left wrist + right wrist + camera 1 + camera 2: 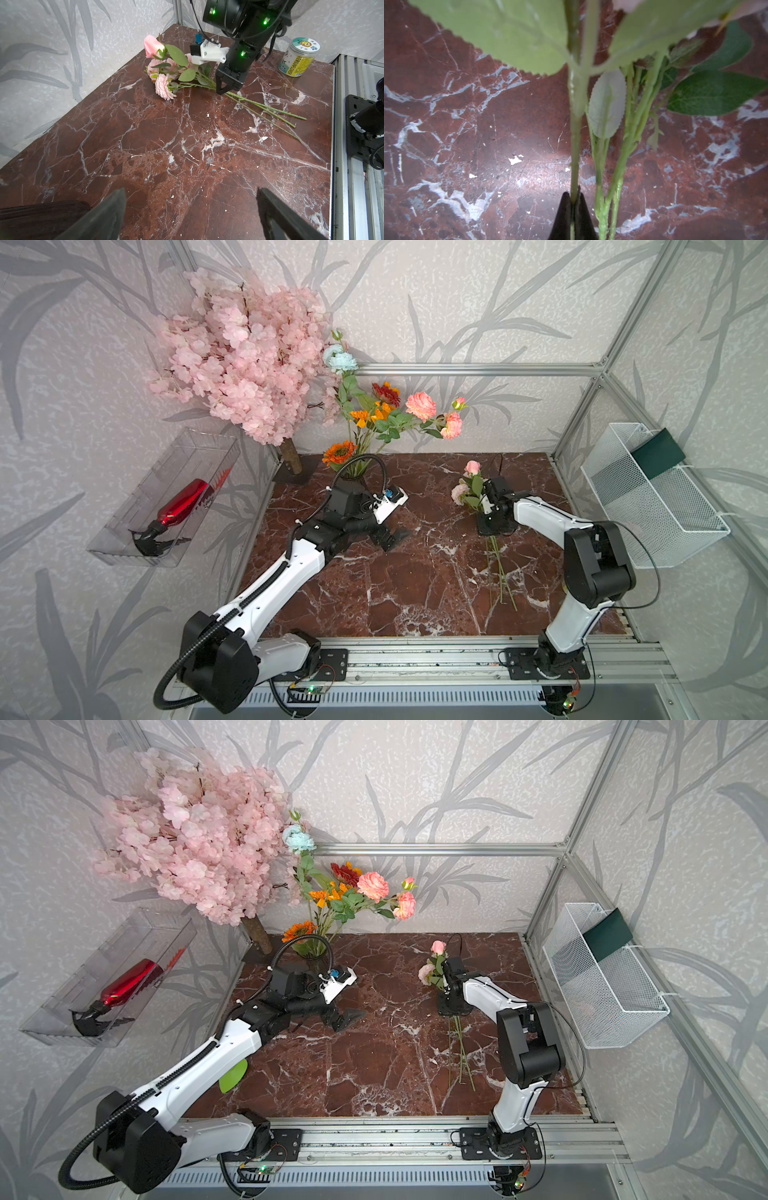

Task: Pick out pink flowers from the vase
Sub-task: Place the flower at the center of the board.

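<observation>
Right gripper (572,199) clenched on one thin green stem (575,145), tips pinched tight w/ the stem running out btwn them. It points down at the table (395,593); tips touching the marble or just above it, can't tell. A few more stems (602,197) lie just beside the tips, outside the grip.

From the left wrist cam the same gripper (221,91) sits mid-stem on the pink flowers (165,90). The bunch lies on the table's right-rear part, pale blooms toward the back wall, bare stem ends fanned toward the front rail. One pink bud (152,48) sticks up above the rest.

Left gripper (191,190) released, jaws wide apart, nothing btwn them. It hangs low over the table left of centre (392,539), well apart from the bunch.

Vase (311,952) stands at the table's back-left, just behind the left wrist, mostly hidden by a cable loop. In it: salmon-pink blooms (421,405) leaning right, orange flowers (338,452) & a pale-blue flower (340,358).

Blossom tree (245,360) fills the back-left corner, next to the vase. A jar (297,60) w/ yellow label stands on the table beyond the right arm, near the edge. Red spray bottle (183,504) lies in a clear tray (124,547) on the left wall; white mesh basket (665,522) hangs on the right wall.
</observation>
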You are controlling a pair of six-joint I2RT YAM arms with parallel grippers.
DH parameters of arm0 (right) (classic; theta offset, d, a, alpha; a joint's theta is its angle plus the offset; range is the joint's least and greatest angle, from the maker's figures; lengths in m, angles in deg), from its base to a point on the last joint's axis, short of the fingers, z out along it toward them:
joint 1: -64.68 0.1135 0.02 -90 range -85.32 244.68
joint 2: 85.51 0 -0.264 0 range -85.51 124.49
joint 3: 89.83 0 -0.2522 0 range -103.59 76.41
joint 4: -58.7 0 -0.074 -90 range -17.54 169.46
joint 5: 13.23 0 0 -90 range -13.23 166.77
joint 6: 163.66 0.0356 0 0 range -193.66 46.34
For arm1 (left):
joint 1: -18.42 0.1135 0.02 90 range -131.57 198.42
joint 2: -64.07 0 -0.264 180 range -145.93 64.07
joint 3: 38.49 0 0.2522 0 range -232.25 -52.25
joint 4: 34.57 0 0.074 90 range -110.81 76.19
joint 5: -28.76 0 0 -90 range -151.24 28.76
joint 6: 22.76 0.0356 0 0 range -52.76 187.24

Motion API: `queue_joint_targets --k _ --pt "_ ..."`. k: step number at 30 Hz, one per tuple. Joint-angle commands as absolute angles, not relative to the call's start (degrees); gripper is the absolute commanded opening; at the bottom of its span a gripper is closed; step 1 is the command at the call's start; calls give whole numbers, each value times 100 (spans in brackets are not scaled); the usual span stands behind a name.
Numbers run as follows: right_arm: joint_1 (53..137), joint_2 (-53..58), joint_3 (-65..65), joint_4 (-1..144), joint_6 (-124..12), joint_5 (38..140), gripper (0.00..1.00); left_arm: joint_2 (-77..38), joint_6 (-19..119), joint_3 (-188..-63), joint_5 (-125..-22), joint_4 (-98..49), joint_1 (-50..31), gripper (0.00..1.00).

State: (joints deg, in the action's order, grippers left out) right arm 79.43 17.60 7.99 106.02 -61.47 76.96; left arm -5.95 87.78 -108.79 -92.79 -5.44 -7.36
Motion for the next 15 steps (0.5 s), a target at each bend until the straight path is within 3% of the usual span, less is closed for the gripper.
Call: queue_joint_targets --k 1,11,15 --pt "7971 1826 720 10595 -6121 7598 0 -450 8800 -10889 -9461 -569 -740 99" --pt "7971 1899 794 10561 -6047 7619 0 -433 8492 -10894 -9607 -687 -740 99" --pt "7971 1848 870 10543 -6012 7620 9 -660 8602 -11233 -9565 -218 -737 99"
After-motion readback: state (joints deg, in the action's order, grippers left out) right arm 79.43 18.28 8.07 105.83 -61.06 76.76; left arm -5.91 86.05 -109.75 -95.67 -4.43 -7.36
